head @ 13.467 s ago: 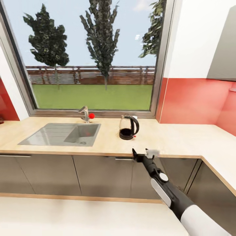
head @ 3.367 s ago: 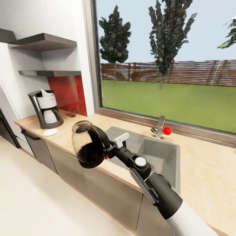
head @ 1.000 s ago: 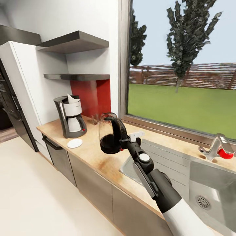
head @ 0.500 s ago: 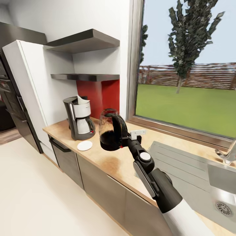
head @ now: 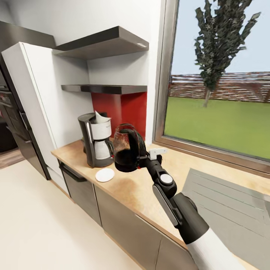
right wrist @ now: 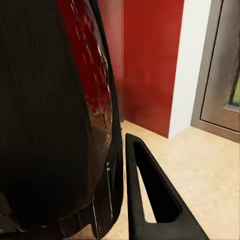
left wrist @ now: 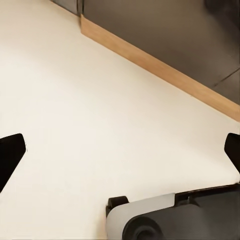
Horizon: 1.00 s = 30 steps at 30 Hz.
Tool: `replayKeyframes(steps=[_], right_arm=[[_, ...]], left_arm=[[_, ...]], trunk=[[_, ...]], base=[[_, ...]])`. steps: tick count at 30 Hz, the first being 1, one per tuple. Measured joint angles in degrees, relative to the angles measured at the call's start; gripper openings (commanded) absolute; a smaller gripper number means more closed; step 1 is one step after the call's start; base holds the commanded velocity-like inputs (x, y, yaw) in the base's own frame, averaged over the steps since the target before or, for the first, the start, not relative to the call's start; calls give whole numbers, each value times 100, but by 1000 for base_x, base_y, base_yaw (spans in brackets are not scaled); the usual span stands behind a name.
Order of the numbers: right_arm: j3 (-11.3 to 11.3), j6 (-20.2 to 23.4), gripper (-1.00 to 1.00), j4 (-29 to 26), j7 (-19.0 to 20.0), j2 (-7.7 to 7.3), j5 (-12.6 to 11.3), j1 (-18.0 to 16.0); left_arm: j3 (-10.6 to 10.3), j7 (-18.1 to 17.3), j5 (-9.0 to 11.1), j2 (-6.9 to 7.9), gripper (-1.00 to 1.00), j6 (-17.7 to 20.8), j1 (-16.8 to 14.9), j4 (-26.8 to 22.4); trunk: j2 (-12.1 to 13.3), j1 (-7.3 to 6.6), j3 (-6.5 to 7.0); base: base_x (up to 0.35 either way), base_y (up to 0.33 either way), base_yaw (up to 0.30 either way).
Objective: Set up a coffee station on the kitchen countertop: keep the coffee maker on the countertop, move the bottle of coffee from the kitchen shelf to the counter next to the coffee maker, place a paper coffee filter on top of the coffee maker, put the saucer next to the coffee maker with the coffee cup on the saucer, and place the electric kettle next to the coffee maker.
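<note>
My right gripper (head: 143,159) is shut on the black handle of the electric kettle (head: 125,151), holding it upright above the kitchen countertop (head: 139,192). Up close in the right wrist view, the kettle (right wrist: 55,115) sits against one black finger (right wrist: 150,200). Just left of the kettle stands the coffee maker (head: 96,144) with a paper coffee filter (head: 100,117) in its top. The white saucer (head: 104,174) lies bare in front of it. The kitchen shelf (head: 107,89) hangs above. My left gripper (left wrist: 122,150) is open over the floor. Bottle of coffee and coffee cup are out of view.
A tall white cabinet (head: 33,101) ends the counter at the left, with a black oven (head: 7,123) beyond. The grey sink drainboard (head: 225,198) lies to the right. A window (head: 221,93) runs behind the counter. A second shelf (head: 105,43) hangs higher.
The view has shifted along the counter, so the coffee maker and saucer sit closer. The kettle stays in my right gripper and now hangs right beside the coffee maker.
</note>
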Motion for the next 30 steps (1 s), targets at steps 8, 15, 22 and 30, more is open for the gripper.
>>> replayKeyframes(steps=[8,15,22,30], right_arm=[[0,6,-100,-34,0,0,2,0],[0,5,-100,-30,0,0,2,0],[0,7,-100,-36,0,1,6,0],[0,6,-100,-73,0,1,0,0]], left_arm=[[2,0,0,0,100,0,0,0],[6,8,1,0,100,7,0,1],[5,9,3,4,100,7,-1,2],[14,9,11,13,100,8,-1,8]], trunk=[[0,0,0],[0,2,29],[1,3,60],[1,3,62]], base=[[274,227,-6],[173,166,-206],[12,11,-168],[0,0,-6]])
